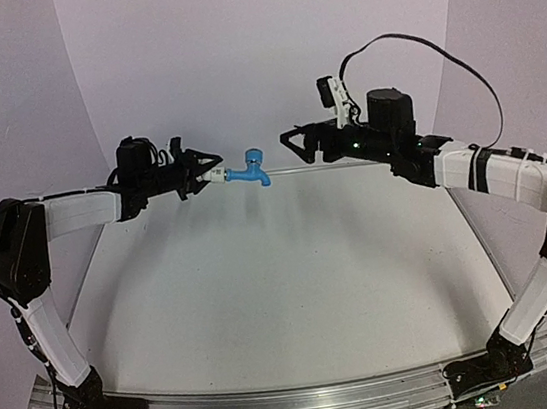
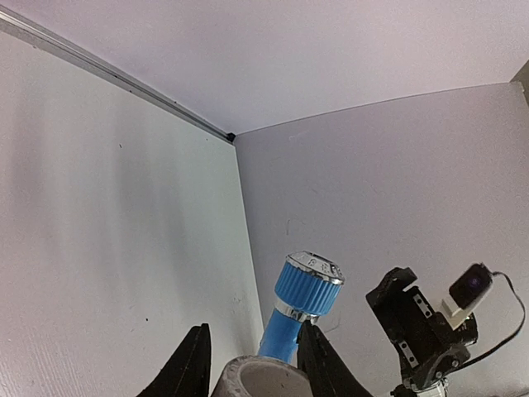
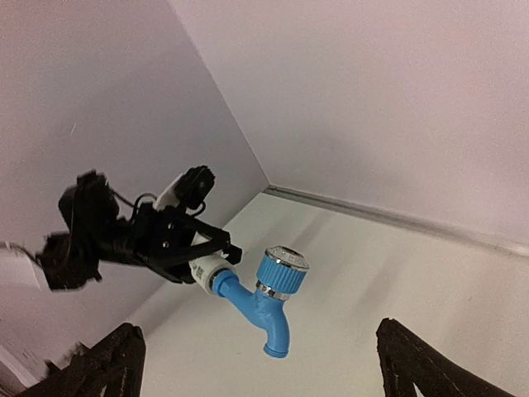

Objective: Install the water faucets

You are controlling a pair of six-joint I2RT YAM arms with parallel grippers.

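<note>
Arms aloft, left end effector (image 1: 207, 170) tight on white fitting (image 1: 218, 175) with blue tap (image 1: 247, 175), right end effector (image 1: 288, 145) spread.

Desk (image 1: 284, 284): white, matte and flat, wide at my side and narrowing toward the back.
Near edge: a ribbed metal rail (image 1: 300, 408) runs the full width.
On the rail: my left base (image 1: 82, 396) and right base (image 1: 496, 365), one near each end.
Far edge: a thin metal strip (image 3: 397, 219) where the desk meets the back wall.
Surface: soft grey shadows over the left side and middle.
</note>
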